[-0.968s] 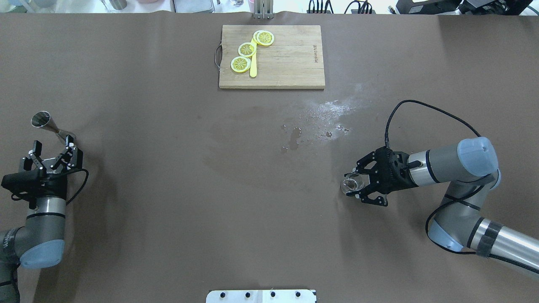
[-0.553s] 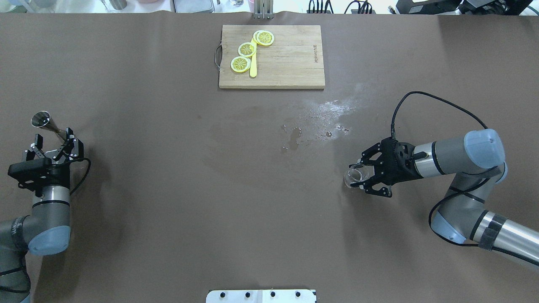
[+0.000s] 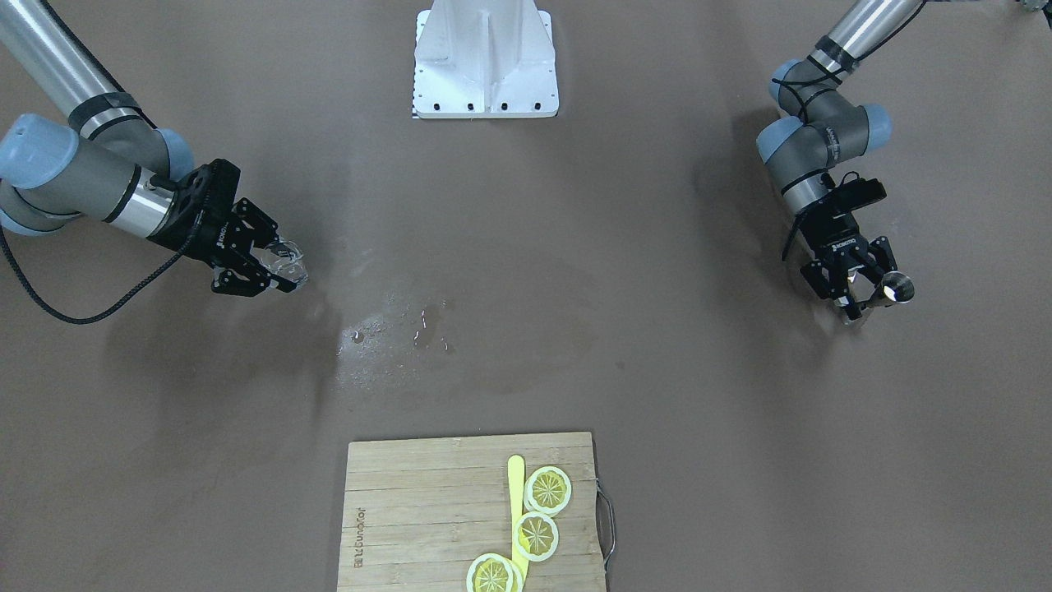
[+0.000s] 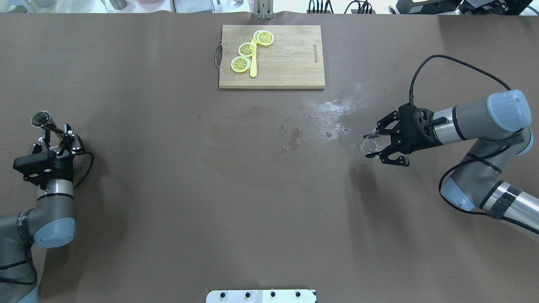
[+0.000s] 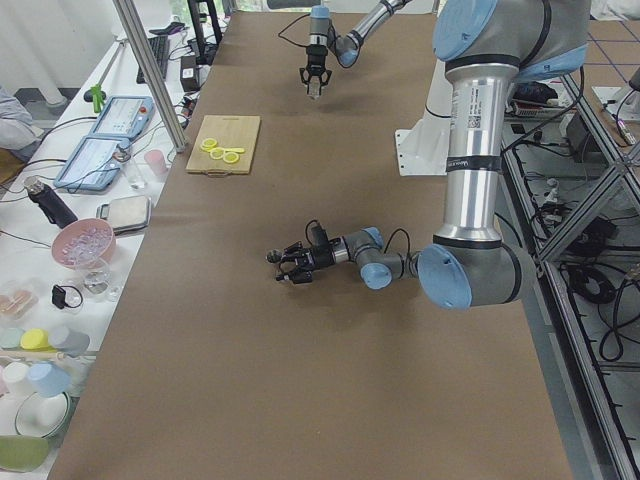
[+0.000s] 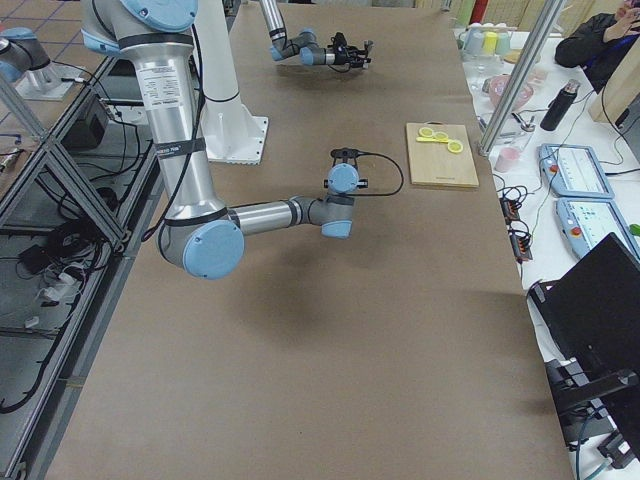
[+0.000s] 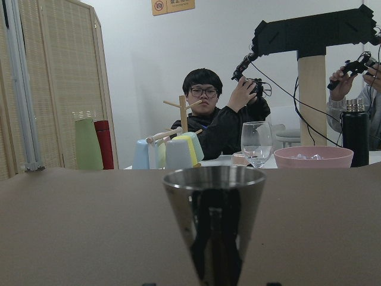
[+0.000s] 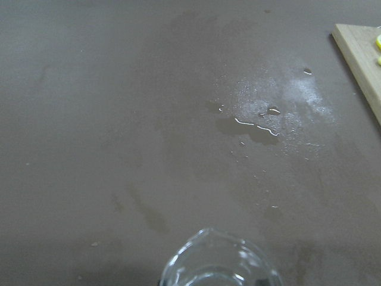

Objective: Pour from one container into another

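A metal jigger (image 4: 41,119) stands upright on the brown table near the left edge; it also shows as the jigger (image 3: 896,288) from the front. My left gripper (image 4: 57,134) reaches it from the near side, fingers open on either side of its narrow waist. Close up, the jigger (image 7: 214,202) fills the centre of the left wrist view. A clear glass cup (image 4: 374,144) hangs above the table on the right, with my right gripper (image 4: 370,145) shut on it. The cup's rim (image 8: 217,262) shows at the bottom of the right wrist view.
A wooden cutting board (image 4: 290,59) at the far middle carries lemon slices (image 4: 246,49) and a yellow stick. A wet spill (image 4: 294,136) marks the table centre. The white base plate (image 4: 261,296) sits at the near edge. People and cups sit beyond the table's far side.
My right gripper has lifted the glass cup and carried it farther away and to the right. My left gripper has advanced around the jigger, which stands where it was.
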Robot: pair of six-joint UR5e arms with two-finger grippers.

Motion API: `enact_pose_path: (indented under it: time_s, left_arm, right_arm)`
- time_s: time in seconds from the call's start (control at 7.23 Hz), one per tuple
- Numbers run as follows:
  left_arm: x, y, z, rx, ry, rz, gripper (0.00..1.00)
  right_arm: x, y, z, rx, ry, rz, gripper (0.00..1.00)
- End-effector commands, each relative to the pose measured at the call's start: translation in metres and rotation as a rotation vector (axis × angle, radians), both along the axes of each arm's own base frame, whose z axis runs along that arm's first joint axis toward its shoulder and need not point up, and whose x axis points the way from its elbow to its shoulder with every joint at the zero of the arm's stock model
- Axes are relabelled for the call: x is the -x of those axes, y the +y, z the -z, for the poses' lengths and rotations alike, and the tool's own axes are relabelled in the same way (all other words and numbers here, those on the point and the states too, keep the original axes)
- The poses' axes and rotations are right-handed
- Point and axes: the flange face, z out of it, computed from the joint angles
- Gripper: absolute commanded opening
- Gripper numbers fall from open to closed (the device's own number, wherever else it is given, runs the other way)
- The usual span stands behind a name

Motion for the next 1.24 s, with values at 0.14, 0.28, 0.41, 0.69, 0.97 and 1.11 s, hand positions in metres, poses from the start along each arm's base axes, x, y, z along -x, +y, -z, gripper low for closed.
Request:
enact_pose_path:
  time_s: [0.14,0.28,0.41,0.69,0.97,1.11]
  left_arm:
    - [0.005,-0.007,0.008,-0.005,0.02,0.013,0.0]
    - [0.003,-0.007,0.034,-0.022,0.065,0.01,0.0]
    - [0.003,-0.007,0.067,-0.042,0.088,-0.002,0.0]
    - [-0.036,-0.031,0.191,-0.097,0.015,-0.086,0.0]
    - [-0.075,-0.057,0.315,-0.145,-0.025,-0.206,0.0]
    - [-0.089,-0.065,0.356,-0.166,-0.05,-0.251,0.0]
  right_arm:
    - [-0.032,-0.032,0.017,0.006,-0.004,-0.017,0.0]
    - [-0.045,-0.042,0.023,0.0,-0.011,-0.026,0.0]
    - [-0.055,-0.048,0.025,0.002,-0.014,-0.037,0.0]
    - [-0.087,-0.078,0.051,0.021,-0.018,-0.036,0.0]
    - [-0.09,-0.085,0.096,0.054,-0.031,-0.021,0.0]
    - [-0.104,-0.079,0.13,0.097,-0.011,-0.024,0.0]
